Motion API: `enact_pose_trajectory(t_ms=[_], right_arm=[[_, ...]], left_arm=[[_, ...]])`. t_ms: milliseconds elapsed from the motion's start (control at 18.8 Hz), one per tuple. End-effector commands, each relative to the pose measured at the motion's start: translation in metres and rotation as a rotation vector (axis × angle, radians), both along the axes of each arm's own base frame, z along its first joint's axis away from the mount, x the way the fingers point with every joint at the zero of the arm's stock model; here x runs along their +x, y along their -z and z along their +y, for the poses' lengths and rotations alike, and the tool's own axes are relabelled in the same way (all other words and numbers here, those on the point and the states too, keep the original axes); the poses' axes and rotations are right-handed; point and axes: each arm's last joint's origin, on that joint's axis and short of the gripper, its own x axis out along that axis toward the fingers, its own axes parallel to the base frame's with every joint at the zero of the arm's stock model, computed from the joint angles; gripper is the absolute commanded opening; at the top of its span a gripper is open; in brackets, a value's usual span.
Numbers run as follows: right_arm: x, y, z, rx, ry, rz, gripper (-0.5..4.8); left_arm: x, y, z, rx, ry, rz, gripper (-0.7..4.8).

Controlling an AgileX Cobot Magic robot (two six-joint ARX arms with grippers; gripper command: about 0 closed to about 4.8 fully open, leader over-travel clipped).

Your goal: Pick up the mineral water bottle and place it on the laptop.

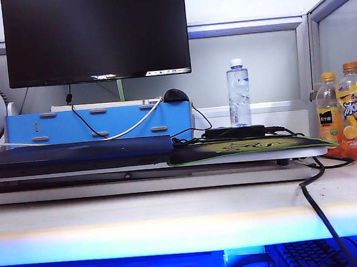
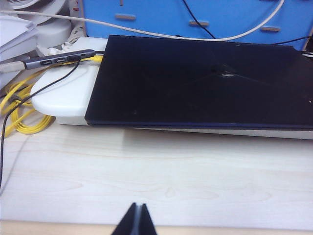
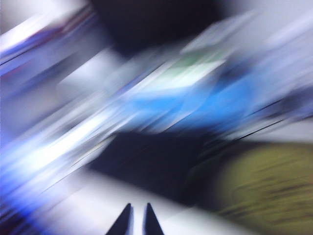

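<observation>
The mineral water bottle (image 1: 238, 95), clear with a white cap, stands upright at the back right of the raised shelf, on top of a black power brick (image 1: 234, 131). The laptop (image 1: 75, 155) lies shut and flat on the shelf's left half; its dark lid (image 2: 205, 83) takes up the upper middle and right of the left wrist view. My left gripper (image 2: 136, 205) is shut and empty, low over the pale desk in front of the laptop. My right gripper (image 3: 138, 206) shows two dark tips a sliver apart with nothing between them; that view is smeared by motion. Neither gripper appears in the exterior view.
A big black monitor (image 1: 95, 35) and a blue box (image 1: 97, 124) stand behind the laptop. A green-edged mouse pad (image 1: 247, 146) lies right of it. Two orange-drink bottles (image 1: 344, 111) stand far right. A black cable (image 1: 321, 215) hangs over the desk edge. Yellow cable (image 2: 19, 112) coils beside the white stand (image 2: 68, 88).
</observation>
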Motion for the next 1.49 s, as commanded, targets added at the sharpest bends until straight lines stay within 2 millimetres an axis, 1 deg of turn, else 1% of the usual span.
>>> enact_pose_trajectory(t_ms=[53,107,160,213,266,320,373,426,533,639,692,799,852,959,1012,1119,1172,1225,1278,1385,1491], right_arm=[[0.031,-0.008,0.007,0.121,-0.338,0.145,0.44],[0.045,-0.007,0.009,0.128,-0.405,0.145,0.44],[0.059,-0.001,0.015,0.126,-0.436,0.129,0.61],[0.064,0.001,0.018,0.123,-0.444,0.119,1.14],[0.069,0.004,0.022,0.123,-0.423,0.103,2.46],[0.073,0.005,0.024,0.116,-0.371,0.084,3.95],[0.078,0.008,0.025,0.078,-0.269,0.031,4.79],[0.082,0.01,0.025,0.013,-0.117,-0.043,4.79],[0.086,0.006,0.024,-0.114,0.073,-0.133,4.79],[0.092,-0.008,0.025,-0.286,0.247,-0.237,4.79],[0.101,-0.02,0.029,-0.372,0.324,-0.29,4.79],[0.119,-0.029,0.034,-0.424,0.35,-0.302,4.79],[0.138,-0.029,0.041,-0.443,0.37,-0.274,4.79],[0.164,-0.024,0.048,-0.466,0.423,-0.239,4.79],[0.181,-0.017,0.055,-0.484,0.448,-0.218,4.79],[0.207,-0.006,0.061,-0.505,0.467,-0.188,4.79],[0.225,0.002,0.071,-0.521,0.491,-0.177,4.79],[0.236,0.007,0.074,-0.53,0.513,-0.169,4.79],[0.248,0.014,0.082,-0.536,0.537,-0.181,4.79],[0.269,0.025,0.092,-0.56,0.6,-0.195,4.79],[0.288,0.033,0.095,-0.567,0.647,-0.189,4.79]], left_arm=[[0.0,0.0,0.0,0.001,0.003,0.0,-0.02],[0.0,0.0,0.0,0.001,0.003,0.0,-0.02],[0.0,0.0,0.0,0.001,0.003,0.0,-0.02],[0.0,0.0,0.0,0.001,0.003,0.0,-0.02],[0.0,0.0,0.0,0.001,0.003,0.0,-0.02],[0.0,0.0,0.0,0.001,0.003,0.0,-0.02],[0.0,0.0,0.0,0.001,0.003,0.0,-0.02],[0.0,0.0,0.0,0.001,0.003,0.0,-0.02],[0.0,0.0,0.0,0.001,0.003,0.0,-0.02],[0.0,0.0,0.0,0.001,0.003,0.0,-0.02],[0.0,0.0,0.0,0.001,0.003,0.0,-0.02],[0.0,0.0,0.0,0.001,0.003,0.0,-0.02],[0.0,0.0,0.0,0.001,0.004,0.0,-0.02],[0.0,0.0,0.0,0.001,0.003,0.0,-0.02],[0.0,0.0,0.0,0.001,0.003,0.0,-0.02],[0.0,0.0,0.0,0.001,0.003,0.0,-0.02],[0.0,0.0,0.0,0.001,0.003,0.0,-0.02],[0.0,0.0,0.0,0.001,0.003,0.0,-0.02],[0.0,0.0,0.0,0.001,0.003,0.0,-0.02],[0.0,0.0,0.0,0.001,0.003,0.0,-0.02],[0.0,0.0,0.0,0.001,0.003,0.0,-0.02]])
